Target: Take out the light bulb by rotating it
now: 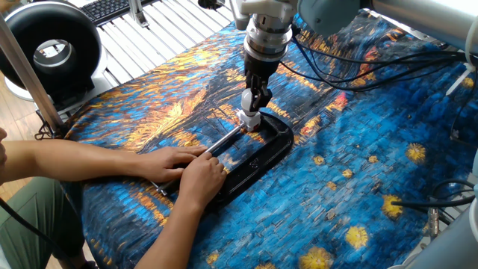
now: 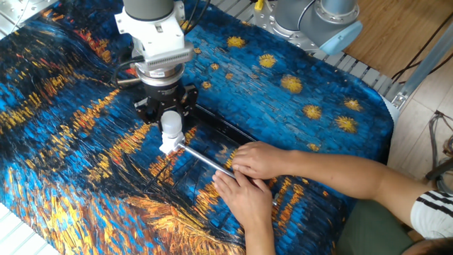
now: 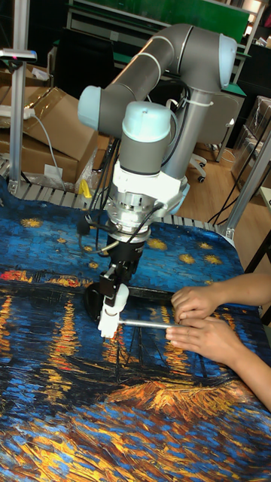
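1. The light bulb [image 2: 172, 125] stands upright directly above the white socket [image 2: 168, 145], which sits at the far end of the black C-clamp [image 1: 258, 153]. Its long axis runs vertically, in line with the gripper [image 2: 167, 113] above it.

2. The gripper comes straight down onto the bulb. Its two dark fingers [image 1: 256, 97] flank the globe, one on each side of the socket's centre line, and appear closed on it. In the tall fixed view the bulb [image 3: 117, 298] emerges just below the fingers.

3. Judging from this, the turn must happen about the vertical axis through the socket, so wrist rotation alone should unscrew the bulb.

4. The arm [image 3: 162, 83] arches over from behind the socket, its wrist pointing down and cables trailing beside it.

5. A person's two hands [image 2: 248, 177] press on the clamp's near end, away from the socket, one touching the steel screw rod [image 2: 205, 161] that leads up to the socket, presumably to keep the fixture from turning.
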`<action>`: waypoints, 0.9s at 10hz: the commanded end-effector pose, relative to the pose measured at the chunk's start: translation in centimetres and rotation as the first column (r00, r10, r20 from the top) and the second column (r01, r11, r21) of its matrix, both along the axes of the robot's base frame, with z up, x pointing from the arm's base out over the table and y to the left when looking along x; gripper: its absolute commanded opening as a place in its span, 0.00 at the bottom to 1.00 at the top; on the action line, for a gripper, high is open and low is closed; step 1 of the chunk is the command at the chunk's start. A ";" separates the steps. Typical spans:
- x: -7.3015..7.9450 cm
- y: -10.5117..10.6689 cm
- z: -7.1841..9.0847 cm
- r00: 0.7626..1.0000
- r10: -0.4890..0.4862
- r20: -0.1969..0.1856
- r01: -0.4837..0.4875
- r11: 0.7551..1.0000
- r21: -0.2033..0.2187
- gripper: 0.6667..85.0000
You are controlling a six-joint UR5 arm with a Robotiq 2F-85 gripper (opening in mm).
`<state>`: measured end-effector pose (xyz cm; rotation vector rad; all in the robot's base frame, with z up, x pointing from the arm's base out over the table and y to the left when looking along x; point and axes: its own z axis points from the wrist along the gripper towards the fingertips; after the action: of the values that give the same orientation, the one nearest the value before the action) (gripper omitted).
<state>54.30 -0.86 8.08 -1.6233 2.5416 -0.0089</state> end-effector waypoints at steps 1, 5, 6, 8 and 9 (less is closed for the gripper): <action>0.8 -0.4 0.1 0.996 0.084 0.035 -0.083 0.996 -0.024 0.00; 1.8 0.4 0.2 0.986 0.145 0.077 -0.143 0.989 -0.024 0.00; 1.9 0.1 0.4 0.981 0.176 0.087 -0.174 0.984 -0.032 0.00; 1.9 -0.1 0.5 0.974 0.207 0.095 -0.205 0.978 -0.029 0.00; 2.2 -0.3 0.4 0.970 0.220 0.103 -0.216 0.975 -0.046 0.00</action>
<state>55.95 -1.04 8.26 -1.8197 2.3374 -0.0971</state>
